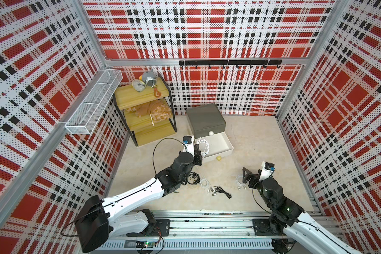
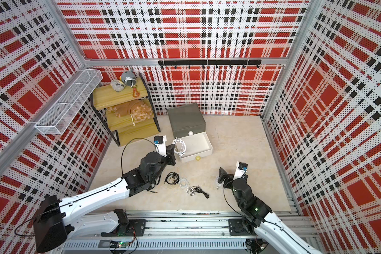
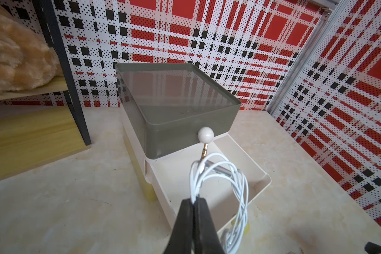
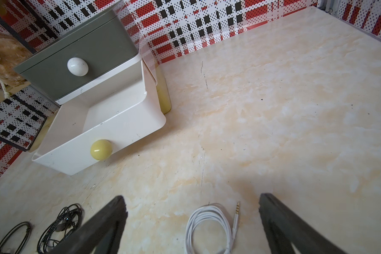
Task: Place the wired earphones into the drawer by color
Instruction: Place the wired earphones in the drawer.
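Release is the step in hand, as I judge it, and it wants care. In both top views the left fingers (image 1: 198, 151) are clenched on a bundle of white earphones (image 1: 204, 145) that hangs over the left front corner of the drawer (image 1: 228, 147). The drawer is white and pulled out, so it suits this colour. Carrying the bundle toward the drawer's middle and lowering it before letting go should keep the loops from draping over the wall. In front of the drawer, on the surface (image 1: 262, 154), lie a black coil (image 1: 193, 178), a loose white pair (image 1: 204, 183) and a black pair (image 1: 224, 191). The right fingers (image 1: 245, 174) hover by another white coil (image 1: 239, 181). No red ones show.

In the left wrist view, the fingers (image 3: 193, 220) pinch only a few strands. The lowest loop dangles close to the drawer's front wall and could catch there. The plug (image 3: 204, 151) points at the white knob (image 3: 205, 134) of the grey box (image 3: 176, 105), which overhangs the drawer's back, so there is little room to push deeper.

In the right wrist view, the right fingers (image 4: 101, 226) are spread wide with the white coil (image 4: 208, 228) lying between them, untouched. The part of the drawer's inside that shows is bare. Its yellow knob (image 4: 101, 149) juts forward.
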Motion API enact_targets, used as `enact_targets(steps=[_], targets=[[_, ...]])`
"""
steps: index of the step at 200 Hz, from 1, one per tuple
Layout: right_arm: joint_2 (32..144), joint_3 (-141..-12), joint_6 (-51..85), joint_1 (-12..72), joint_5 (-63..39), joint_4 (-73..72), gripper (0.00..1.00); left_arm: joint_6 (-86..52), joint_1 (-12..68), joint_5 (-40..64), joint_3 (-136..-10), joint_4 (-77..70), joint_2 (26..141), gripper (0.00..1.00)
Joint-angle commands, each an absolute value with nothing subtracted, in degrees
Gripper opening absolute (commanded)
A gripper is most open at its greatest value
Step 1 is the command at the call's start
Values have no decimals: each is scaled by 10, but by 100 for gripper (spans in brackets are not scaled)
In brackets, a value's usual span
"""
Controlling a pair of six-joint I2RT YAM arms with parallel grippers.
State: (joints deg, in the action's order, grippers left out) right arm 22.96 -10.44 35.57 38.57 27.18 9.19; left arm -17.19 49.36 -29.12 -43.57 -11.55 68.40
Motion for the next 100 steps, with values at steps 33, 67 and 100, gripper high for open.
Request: enact_targets(steps=[33,67,100], targets=[[227,-121,352,385,263,100,100,-106,470,-262,-495,-165,772,0],[229,-123,350,386,262,108,100,-103,463,-264,-515,-161,826,0],[231,-125,346,385,263,110,100,-111,454,-261,-537,-142,868,0]])
